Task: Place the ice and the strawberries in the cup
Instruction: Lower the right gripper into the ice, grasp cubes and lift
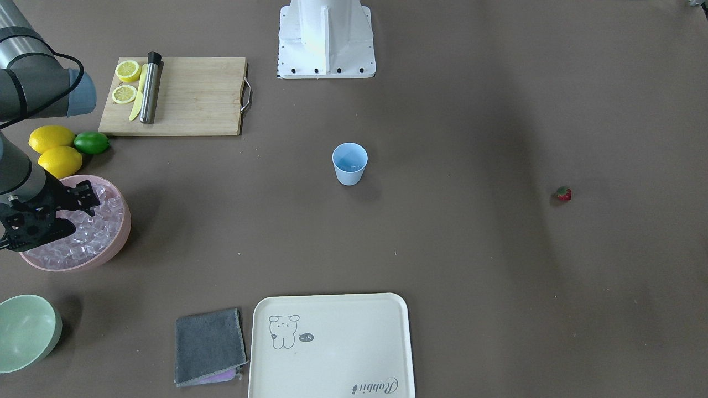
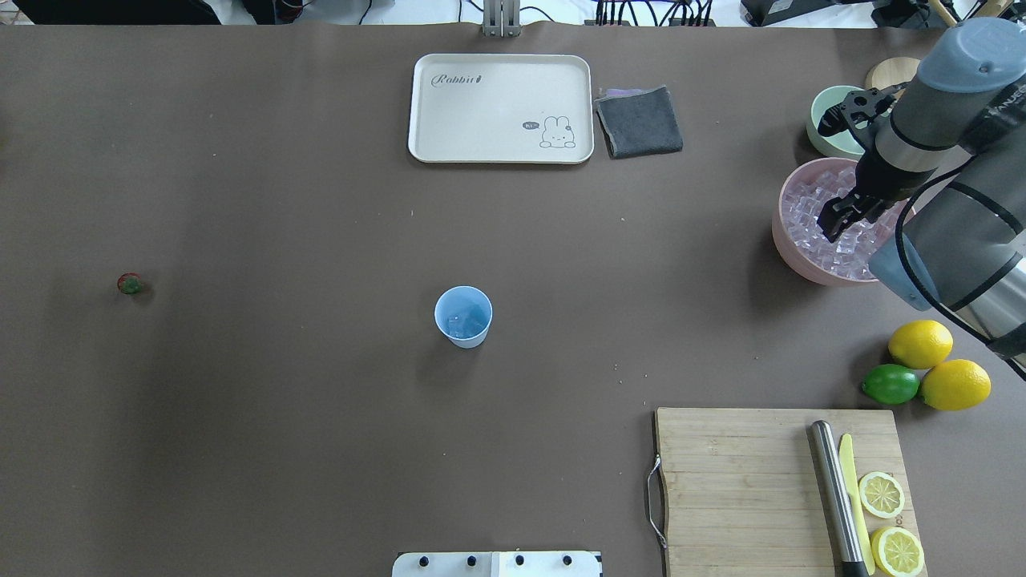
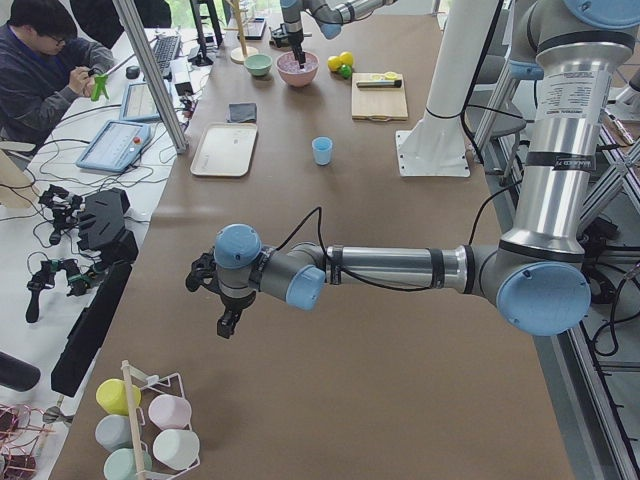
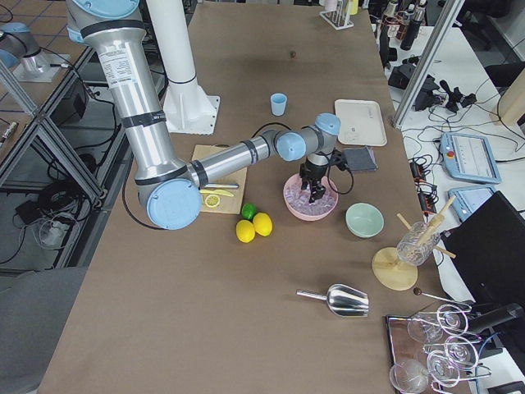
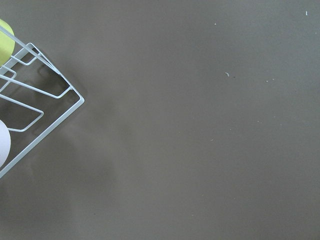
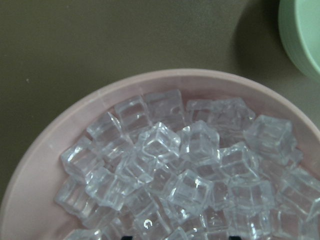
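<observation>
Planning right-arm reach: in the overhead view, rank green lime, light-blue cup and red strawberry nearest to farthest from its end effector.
From the right end effector:
1. Round green lime, right side, beside the lemons.
2. Light-blue plastic cup, table centre.
3. Small red strawberry, far left.

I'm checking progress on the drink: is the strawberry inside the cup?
No, the strawberry lies on the table, well apart from the cup.
</observation>
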Motion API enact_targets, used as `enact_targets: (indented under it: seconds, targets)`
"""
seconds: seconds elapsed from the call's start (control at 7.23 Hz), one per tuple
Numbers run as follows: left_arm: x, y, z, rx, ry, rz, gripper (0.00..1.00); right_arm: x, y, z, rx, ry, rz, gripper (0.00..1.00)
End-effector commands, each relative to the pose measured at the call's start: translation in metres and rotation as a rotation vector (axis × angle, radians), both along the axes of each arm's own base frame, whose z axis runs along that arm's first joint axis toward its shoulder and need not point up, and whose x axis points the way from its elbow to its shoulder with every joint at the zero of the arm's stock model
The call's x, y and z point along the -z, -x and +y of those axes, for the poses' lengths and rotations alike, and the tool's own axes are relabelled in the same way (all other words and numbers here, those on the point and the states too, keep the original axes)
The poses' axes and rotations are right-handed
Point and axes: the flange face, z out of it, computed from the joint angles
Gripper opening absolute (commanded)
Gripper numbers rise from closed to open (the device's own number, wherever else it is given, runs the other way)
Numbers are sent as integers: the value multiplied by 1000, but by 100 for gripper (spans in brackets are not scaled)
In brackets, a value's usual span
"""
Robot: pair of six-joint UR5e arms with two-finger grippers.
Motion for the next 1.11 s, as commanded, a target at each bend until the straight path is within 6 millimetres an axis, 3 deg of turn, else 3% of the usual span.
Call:
enact_targets:
  seconds: [0.0,0.41,0.69,0.97]
  targets:
    - [1,0,-1,0,-3,0,97,-5,2,3,7,15,-3,67]
    - [2,0,-1,0,-4,0,97,-15,0,9,9,37,7,67]
    - [3,0,-1,0,-6,0,98,-13,16,12,25,39,8,63]
    - [4,0,-1,0,-7,1,98,-13,19,13,30,39,8,61]
